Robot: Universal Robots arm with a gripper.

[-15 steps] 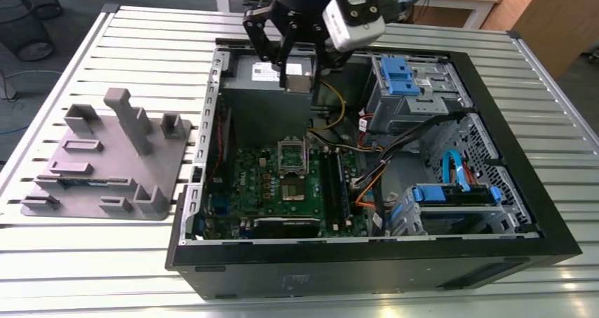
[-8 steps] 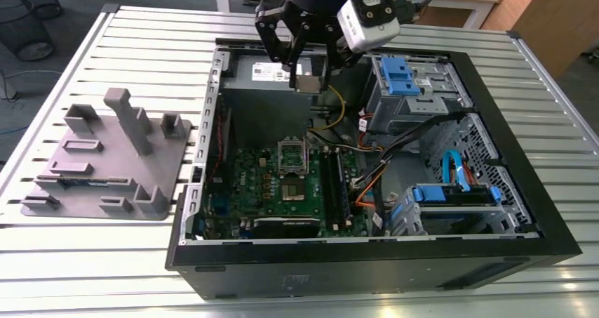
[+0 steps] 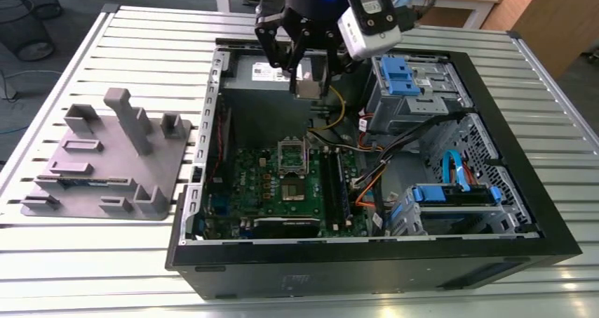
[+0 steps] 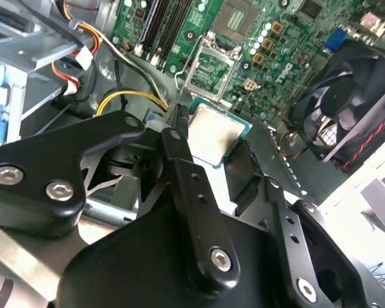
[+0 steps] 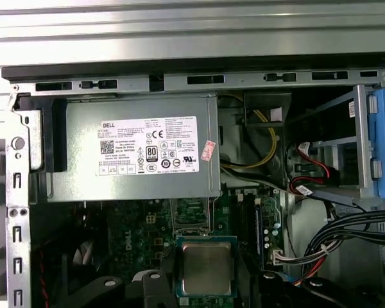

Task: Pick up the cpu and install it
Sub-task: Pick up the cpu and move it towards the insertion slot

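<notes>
We see the arm's gripper (image 3: 307, 71) hanging over the far part of the open computer case (image 3: 374, 265), its two black fingers (image 4: 179, 138) clamped narrowly on opposite edges of the cpu (image 3: 307, 86). In both wrist views the chip's silver top faces the cameras, with its thin green rim showing past the fingers. We judge that the edge grip is chosen to leave the underside free for seating. The chip is in the air, clear of the board, near the grey power supply (image 5: 135, 151). On the green motherboard (image 3: 271, 184), nearer in the exterior view, the silver socket frame (image 3: 292, 153) appears to be open, so we take the socket to be ready and not yet filled. The grey moulded tray (image 3: 103, 163) with its upright posts sits on the slatted table (image 3: 94, 276), outside the case at the exterior view's left and well apart from the gripper. Yellow and orange cables (image 4: 125, 99) run beside the gripper.
</notes>
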